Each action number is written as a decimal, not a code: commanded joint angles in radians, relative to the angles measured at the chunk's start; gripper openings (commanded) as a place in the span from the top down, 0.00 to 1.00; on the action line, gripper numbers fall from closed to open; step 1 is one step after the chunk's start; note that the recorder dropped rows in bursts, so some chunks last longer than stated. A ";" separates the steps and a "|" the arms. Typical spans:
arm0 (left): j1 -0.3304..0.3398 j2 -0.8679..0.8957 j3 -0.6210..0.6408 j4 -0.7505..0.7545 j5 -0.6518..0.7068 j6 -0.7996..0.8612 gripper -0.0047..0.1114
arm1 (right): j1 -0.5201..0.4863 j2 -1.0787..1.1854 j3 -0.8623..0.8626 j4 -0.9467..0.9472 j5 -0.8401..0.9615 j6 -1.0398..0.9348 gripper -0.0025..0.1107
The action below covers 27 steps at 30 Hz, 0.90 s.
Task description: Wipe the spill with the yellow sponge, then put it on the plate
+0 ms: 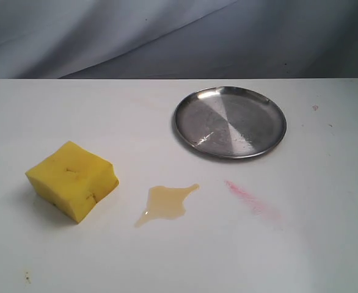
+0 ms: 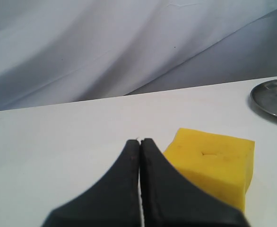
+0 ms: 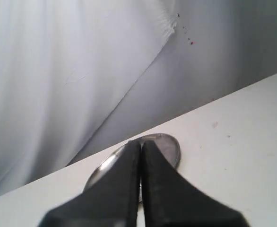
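The yellow sponge (image 1: 73,180) lies on the white table at the left, a thick foam block with small dark holes. To its right spreads the pale amber spill (image 1: 165,202), a small puddle with a thin tail. The round silver plate (image 1: 230,121) rests further back, right of centre. Neither arm appears in the exterior view. In the left wrist view my left gripper (image 2: 140,141) is shut and empty, with the sponge (image 2: 213,163) just beyond it to one side. In the right wrist view my right gripper (image 3: 141,142) is shut and empty, the plate (image 3: 169,145) partly hidden behind its fingers.
A pink-red smeared streak (image 1: 251,199) marks the table right of the spill, in front of the plate. A grey cloth backdrop (image 1: 179,36) hangs behind the table's far edge. A few tiny specks dot the table surface.
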 commanded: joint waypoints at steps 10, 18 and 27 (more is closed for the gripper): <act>-0.001 -0.003 0.000 0.001 -0.007 0.000 0.96 | 0.224 0.277 -0.280 0.135 0.155 -0.267 0.98; -0.001 -0.003 0.000 0.001 -0.007 0.000 0.96 | 0.416 0.836 -0.543 0.284 0.266 -0.609 0.98; -0.001 -0.003 0.000 0.001 -0.007 0.000 0.96 | 0.652 1.527 -1.038 0.219 0.299 -0.618 0.98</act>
